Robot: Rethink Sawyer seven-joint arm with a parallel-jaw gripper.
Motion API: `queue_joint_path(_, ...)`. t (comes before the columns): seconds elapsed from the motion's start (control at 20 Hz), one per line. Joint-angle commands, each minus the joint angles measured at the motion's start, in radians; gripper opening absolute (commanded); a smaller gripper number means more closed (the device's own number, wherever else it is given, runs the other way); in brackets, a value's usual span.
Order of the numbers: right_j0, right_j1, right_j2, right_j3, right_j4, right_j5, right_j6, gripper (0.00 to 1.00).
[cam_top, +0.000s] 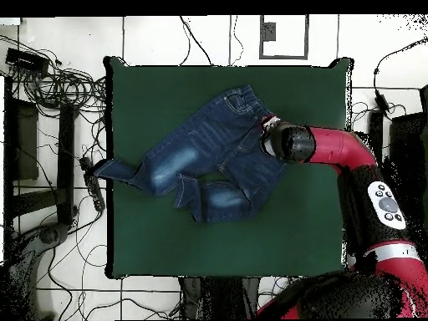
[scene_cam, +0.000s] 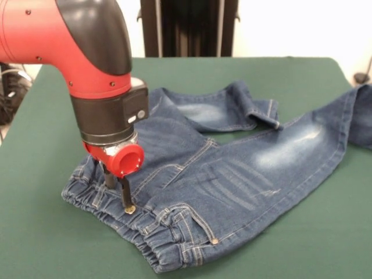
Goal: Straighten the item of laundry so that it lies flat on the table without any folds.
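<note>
The gripper is set down on the elastic waistband of the jeans, its two dark fingers spread apart and not pinching the denim beside the brass button. A firm hold on the waistband would be needed before any pull, and the drag is best kept low and outward so the cloth slides on the table without bunching. Away from the gripper one leg is doubled back; the other trails to the table's edge.
</note>
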Motion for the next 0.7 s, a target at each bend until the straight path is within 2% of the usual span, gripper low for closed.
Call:
queue_joint_path(0.05, 0.045, 0.081, 0.046, -0.059, -0.103, -0.041, -0.261, 1.00)
queue_joint_path(0.5, 0.075, 0.142, 0.027, -0.125, -0.134, -0.098, -0.218, 1.00)
queue_joint_path(0.55, 0.077, 0.142, 0.024, -0.125, -0.138, -0.106, -0.208, 0.00)
queue_joint_path(0.7, 0.086, 0.137, 0.016, -0.137, -0.156, -0.106, -0.212, 0.00)
